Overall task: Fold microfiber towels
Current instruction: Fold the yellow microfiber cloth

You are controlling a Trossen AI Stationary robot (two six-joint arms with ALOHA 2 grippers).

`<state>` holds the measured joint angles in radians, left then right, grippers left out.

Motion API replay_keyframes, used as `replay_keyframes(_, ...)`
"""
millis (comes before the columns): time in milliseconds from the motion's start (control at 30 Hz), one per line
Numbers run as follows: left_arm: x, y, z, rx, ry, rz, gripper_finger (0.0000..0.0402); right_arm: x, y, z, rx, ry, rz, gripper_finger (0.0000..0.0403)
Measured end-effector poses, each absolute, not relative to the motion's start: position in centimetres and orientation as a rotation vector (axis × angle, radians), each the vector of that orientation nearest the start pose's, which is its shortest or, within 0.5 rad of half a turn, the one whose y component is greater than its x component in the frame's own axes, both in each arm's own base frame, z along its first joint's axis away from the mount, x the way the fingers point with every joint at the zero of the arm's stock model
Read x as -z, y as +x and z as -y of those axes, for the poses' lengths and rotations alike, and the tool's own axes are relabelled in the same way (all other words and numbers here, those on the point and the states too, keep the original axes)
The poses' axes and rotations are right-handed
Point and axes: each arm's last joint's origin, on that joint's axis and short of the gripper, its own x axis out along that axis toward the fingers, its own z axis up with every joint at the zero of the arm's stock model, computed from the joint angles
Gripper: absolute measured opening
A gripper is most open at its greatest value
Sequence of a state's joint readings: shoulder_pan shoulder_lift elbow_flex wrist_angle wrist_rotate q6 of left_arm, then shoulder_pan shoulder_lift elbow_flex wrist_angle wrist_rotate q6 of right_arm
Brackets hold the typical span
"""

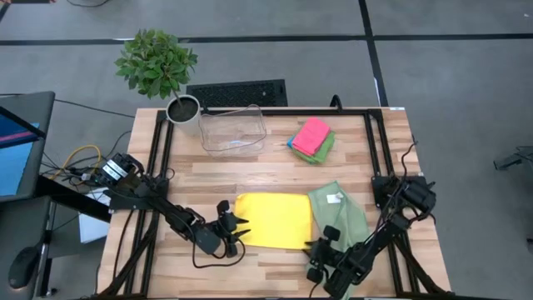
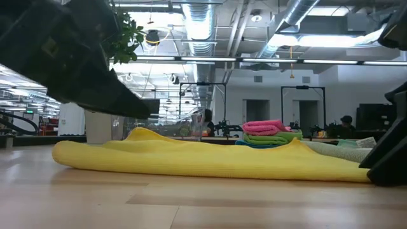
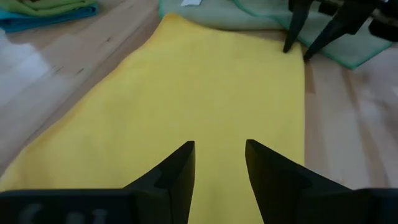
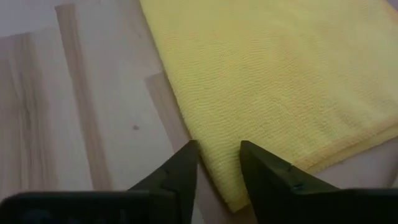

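Note:
A yellow towel [image 1: 273,221] lies folded in a long rectangle on the table's near middle. My left gripper [image 1: 240,231] is open and hovers low over the towel's left end [image 3: 186,112], clear of the cloth in the low view. My right gripper [image 1: 319,239] is open at the towel's near right corner [image 4: 227,186], with the cloth's edge running between its fingers. A pale sage green towel [image 1: 340,212] with a white tag lies spread beside the yellow one on its right. A stack of folded pink, green and blue towels [image 1: 312,137] rests at the far right. My right gripper slants down from the table's near right, with a fingertip [image 4: 186,165] on either side of the edge at the yellow towel's near right corner [image 4: 217,183]. Whether the fingers touch the cloth I cannot tell. The towel lies flat on the table.
A clear plastic bin [image 1: 233,129] stands at the far middle, and a potted plant [image 1: 158,62] at the far left corner. Black rails [image 1: 158,158] run along the table's left, right and far sides. Bare wood shows between the yellow towel and the bin.

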<state>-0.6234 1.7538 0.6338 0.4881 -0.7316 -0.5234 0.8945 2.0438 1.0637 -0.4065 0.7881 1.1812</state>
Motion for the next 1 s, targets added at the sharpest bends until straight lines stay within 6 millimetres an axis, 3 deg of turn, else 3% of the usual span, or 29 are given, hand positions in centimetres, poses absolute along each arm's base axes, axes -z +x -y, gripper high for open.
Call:
replay_keyframes(300, -8.2, 25.8, 16.6, -0.179, -0.126, -0.531, 0.0085, -8.8, 24.0, -24.8, 0.413, 0.048, -0.807, 0.0051)
replay_keyframes(467, -7.8, 25.9, 16.7, -0.192, -0.128, -0.53, 0.006, -10.5, 24.9, -24.9, 0.347, -0.015, -0.832, 0.0012)
replay_keyframes(767, -7.8, 25.9, 16.7, -0.187, -0.129, -0.534, 0.0046, -14.9, 28.5, -24.1, 0.268, -0.096, -0.794, 0.0038)
replay_keyframes(1000, -7.7, 25.9, 16.7, -0.185, -0.113, -0.546, 0.0045, -15.9, 31.2, -22.4, 0.189, -0.114, -0.857, 0.0029)
